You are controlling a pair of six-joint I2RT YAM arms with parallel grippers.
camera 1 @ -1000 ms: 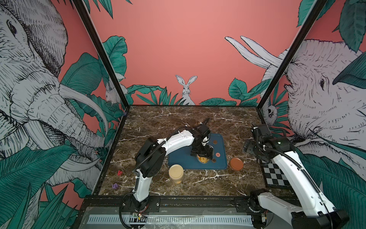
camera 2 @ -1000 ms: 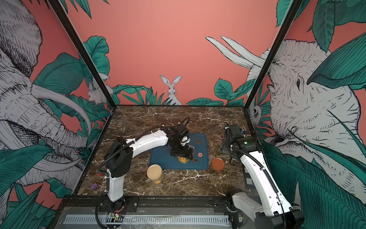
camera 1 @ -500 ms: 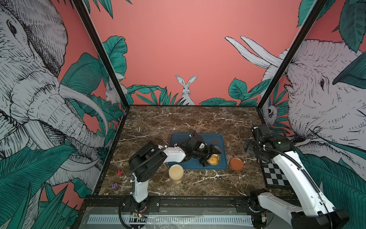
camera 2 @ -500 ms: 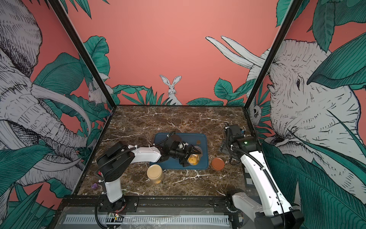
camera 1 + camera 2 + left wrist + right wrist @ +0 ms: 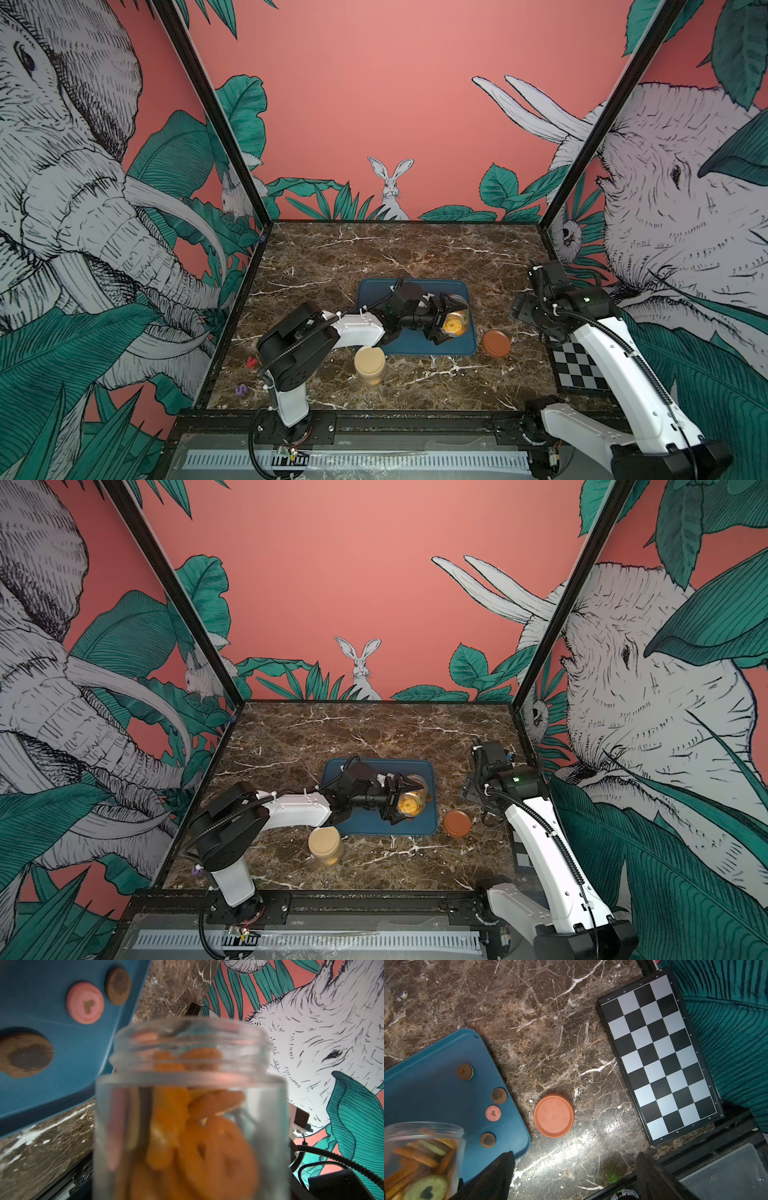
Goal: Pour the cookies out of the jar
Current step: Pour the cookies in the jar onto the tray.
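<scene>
- The jar point(image 5: 457, 316) point(image 5: 411, 798) is clamped between the jaws of the left gripper point(image 5: 442, 322) point(image 5: 397, 804) and is held tilted over the 4 o'clock part of the blue tray point(image 5: 374, 291) point(image 5: 336, 771).
- Its mouth is uncovered and, in both top views, is turned roughly towards 12 o'clock.
- The cookies point(image 5: 454, 325) point(image 5: 207, 1147), mostly orange rounds and pretzel shapes, are seen packed inside the jar, short of its rim.
- Four loose ones, three brown point(image 5: 465, 1071) and one pink point(image 5: 493, 1113), are spread on the tray along its 3 o'clock edge.
- A brown lid point(image 5: 496, 343) point(image 5: 554, 1115) is laid flat on the marble table point(image 5: 374, 249) just beside the tray, at 4 o'clock from it.
- A second jar point(image 5: 369, 363) point(image 5: 325, 843), capped in cream, is stood at 7 o'clock from the tray.
- The right gripper point(image 5: 523, 309) point(image 5: 574, 1155) is held above the table at 3 o'clock from the tray, its jaws wide apart with nothing between them.
- A chessboard point(image 5: 579, 365) point(image 5: 658, 1059) is laid at the table's 4 o'clock edge.
</scene>
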